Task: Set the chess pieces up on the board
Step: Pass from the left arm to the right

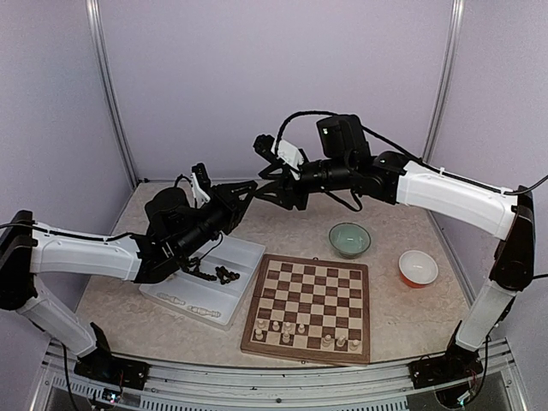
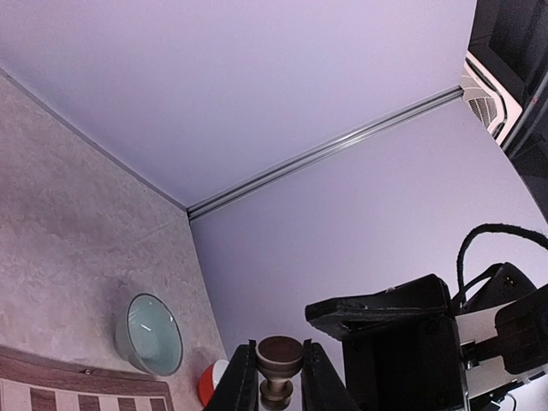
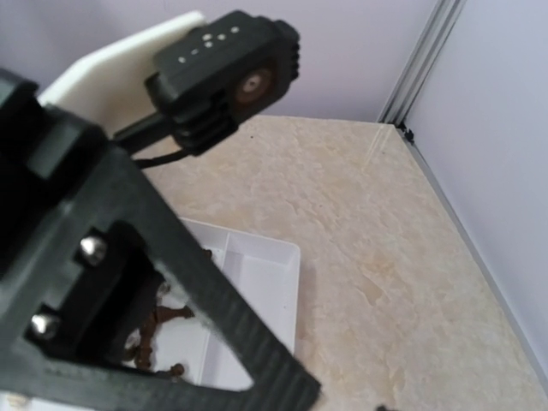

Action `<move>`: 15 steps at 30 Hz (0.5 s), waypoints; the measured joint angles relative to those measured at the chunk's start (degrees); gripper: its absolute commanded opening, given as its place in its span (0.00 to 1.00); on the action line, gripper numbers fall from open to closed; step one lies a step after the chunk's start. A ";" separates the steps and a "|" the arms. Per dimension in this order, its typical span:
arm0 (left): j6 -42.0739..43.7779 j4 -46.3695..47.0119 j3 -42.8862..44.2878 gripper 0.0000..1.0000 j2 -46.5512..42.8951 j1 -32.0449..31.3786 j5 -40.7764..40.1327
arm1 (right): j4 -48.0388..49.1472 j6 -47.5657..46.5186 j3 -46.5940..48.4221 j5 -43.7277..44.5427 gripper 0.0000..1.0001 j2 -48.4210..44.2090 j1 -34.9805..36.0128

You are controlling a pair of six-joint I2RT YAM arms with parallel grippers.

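- A dark piece [image 2: 279, 358], round-topped and brown, sits between the two fingers of the left gripper [image 1: 244, 191], which are closed almost together on its sides; it is held up in the air over the far half of the desk [image 1: 402, 321], well above the board
- The board [image 1: 310, 301] lies flat near the desk's near edge, a little right of the middle
- Several cream pieces [image 1: 288, 329] stand on the rows along the board's near edge; the rest of the squares carry none
- More dark pieces [image 1: 225, 274] lie in a loose cluster in the white tray [image 1: 193, 300], on its side toward the board; the tray is just beside the board's left edge
- The right gripper [image 1: 272, 190] reaches in from the right and its tip is close by the left gripper's tip, at the same height; how far its fingers stand apart I cannot tell, and nothing shows in them
- A green bowl [image 1: 349, 239] stands beyond the board's far right corner
- A red bowl [image 1: 418, 268] stands right of it, toward the desk's right edge
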 measured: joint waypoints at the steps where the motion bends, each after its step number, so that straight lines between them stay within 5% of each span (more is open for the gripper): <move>1: 0.07 0.02 0.00 0.18 0.20 0.00 -0.04 | -0.02 -0.13 -0.11 -0.02 0.50 0.00 0.00; 15: 3.48 0.15 0.04 0.18 0.59 -2.01 -2.23 | 0.07 -1.09 -2.56 -0.13 0.55 0.44 0.17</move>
